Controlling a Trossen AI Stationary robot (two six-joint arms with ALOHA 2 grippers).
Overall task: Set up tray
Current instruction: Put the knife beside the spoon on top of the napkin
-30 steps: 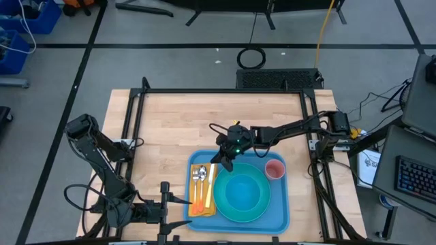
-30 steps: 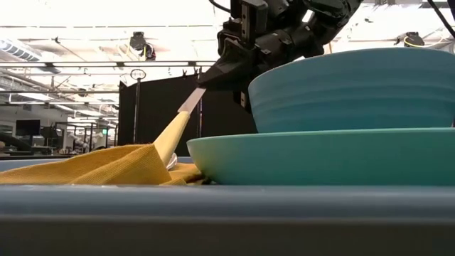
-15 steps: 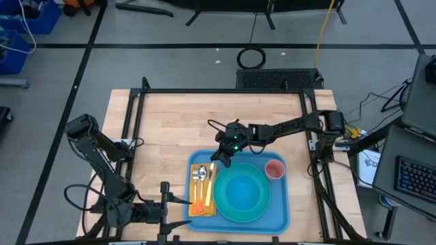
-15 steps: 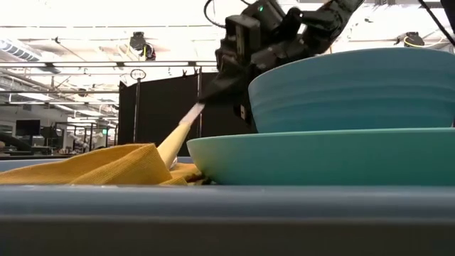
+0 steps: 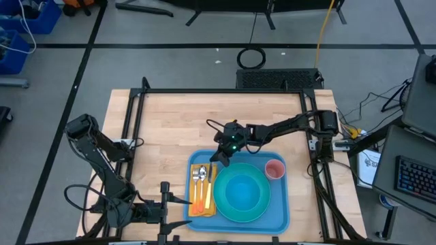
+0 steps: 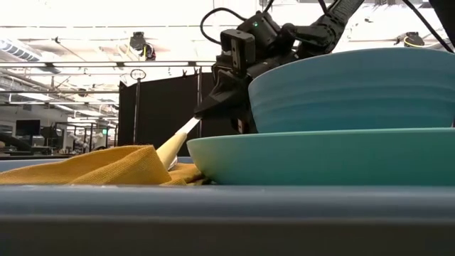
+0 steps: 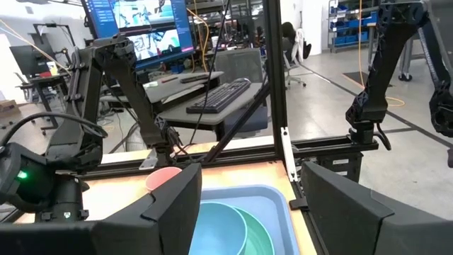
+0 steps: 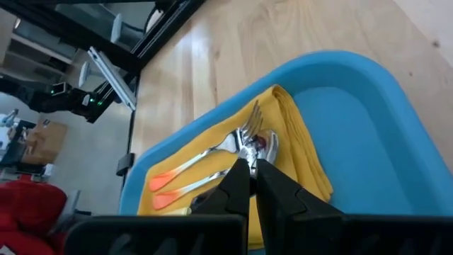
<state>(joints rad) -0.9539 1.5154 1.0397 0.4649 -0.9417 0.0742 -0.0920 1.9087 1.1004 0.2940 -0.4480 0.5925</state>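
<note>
The blue tray [image 5: 283, 218] sits on the near half of the table. It holds a teal plate [image 5: 221, 208] with a teal bowl [image 5: 242, 192], a pink cup [image 5: 274, 169], and a yellow napkin [image 5: 194, 170] at its left end. A fork [image 8: 212, 151] and a spoon [image 8: 212, 180] with orange handles lie on the napkin. My right gripper [image 5: 219, 162] hovers over the napkin's far end, shut on a yellow-handled knife [image 6: 170, 146]. My left gripper [image 5: 167, 211] waits open at the table's near left edge. My right gripper [image 6: 205, 112] pinches the knife's silver blade end [image 6: 189, 126] between its fingertips, coming slanting down from the far right. The knife slopes down from the fingers, with its yellow handle [image 6: 165, 151] resting on the napkin [image 6: 92, 167] beside the plate [image 6: 320, 156].
Bare wooden table top [image 5: 177, 122] lies to the far side and left of the tray. A black frame [image 5: 136, 129] runs around the table edges. The cup stands at the tray's far right corner, clear of the right arm.
My right gripper has come down and shifted slightly toward the table's left, staying shut. The knife's raised blade end has dropped with it, so the knife lies flatter, and its handle has stayed on the napkin.
</note>
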